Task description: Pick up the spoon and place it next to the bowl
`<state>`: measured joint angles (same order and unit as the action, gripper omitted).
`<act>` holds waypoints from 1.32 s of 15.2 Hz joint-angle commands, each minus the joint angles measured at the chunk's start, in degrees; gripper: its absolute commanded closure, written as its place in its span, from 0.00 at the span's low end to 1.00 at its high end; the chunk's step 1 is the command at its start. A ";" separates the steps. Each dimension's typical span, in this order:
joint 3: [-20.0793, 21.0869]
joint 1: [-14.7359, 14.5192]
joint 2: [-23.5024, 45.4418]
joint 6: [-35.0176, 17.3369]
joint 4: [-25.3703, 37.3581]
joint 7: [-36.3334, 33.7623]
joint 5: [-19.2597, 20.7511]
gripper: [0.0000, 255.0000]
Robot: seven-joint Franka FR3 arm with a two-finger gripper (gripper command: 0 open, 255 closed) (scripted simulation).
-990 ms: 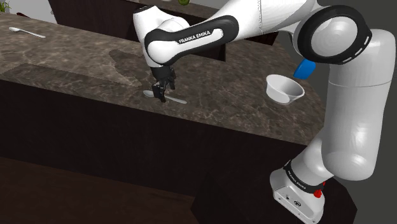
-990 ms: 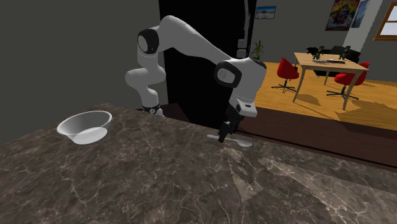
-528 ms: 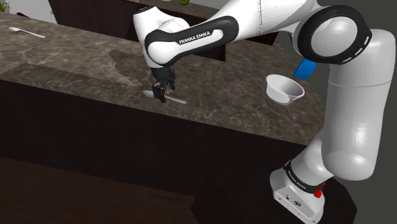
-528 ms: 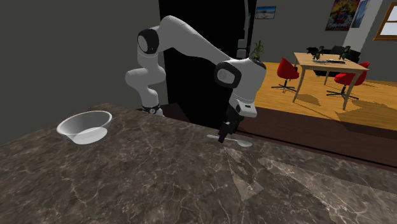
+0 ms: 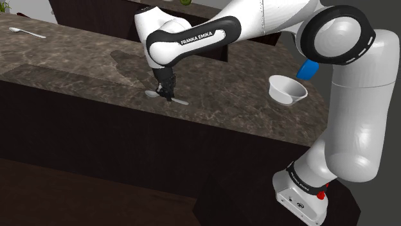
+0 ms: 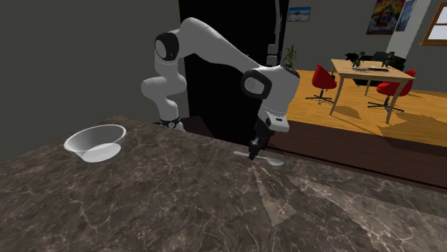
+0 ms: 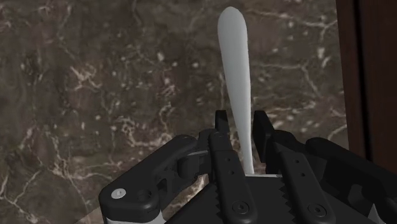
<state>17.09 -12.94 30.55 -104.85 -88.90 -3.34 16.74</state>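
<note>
A pale grey spoon (image 5: 153,94) lies flat on the dark marble counter (image 5: 83,58), near its front edge. My black gripper (image 5: 169,96) points straight down on it and is closing around the spoon's stem. In the wrist view the handle (image 7: 233,57) runs out ahead of the gripper (image 7: 242,124), between the fingers (image 7: 221,130), with a gap still left beside it. The second exterior view has the gripper (image 6: 252,155) on the spoon (image 6: 273,162), whose bowl end lies toward that view's right. The white bowl (image 5: 287,88) stands well off toward the shoulder view's right, and at the left (image 6: 95,142) in the second exterior view.
A second pale spoon (image 5: 26,32) lies far off at the counter's back left in the shoulder view. A blue object (image 5: 307,69) sits behind the bowl. The counter's front edge drops off just beside the gripper. Beyond the counter stand a wooden table (image 6: 369,70) and red chairs (image 6: 323,79).
The fingers stood apart over the spoon's stem and have now moved closer together, not yet closed on it. The arm and the spoon have stayed where they were.
</note>
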 commanded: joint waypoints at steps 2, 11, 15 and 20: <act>0.00 0.00 0.00 0.00 0.00 0.00 0.00 1.00; 0.43 -0.02 -2.31 5.59 3.48 1.16 -0.92 1.00; 0.56 -0.11 -3.05 8.23 5.47 1.66 -1.23 1.00; 0.69 -0.30 -3.70 11.68 8.36 2.26 -1.51 1.00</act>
<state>17.76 -13.22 26.99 -93.95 -81.18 -1.25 15.29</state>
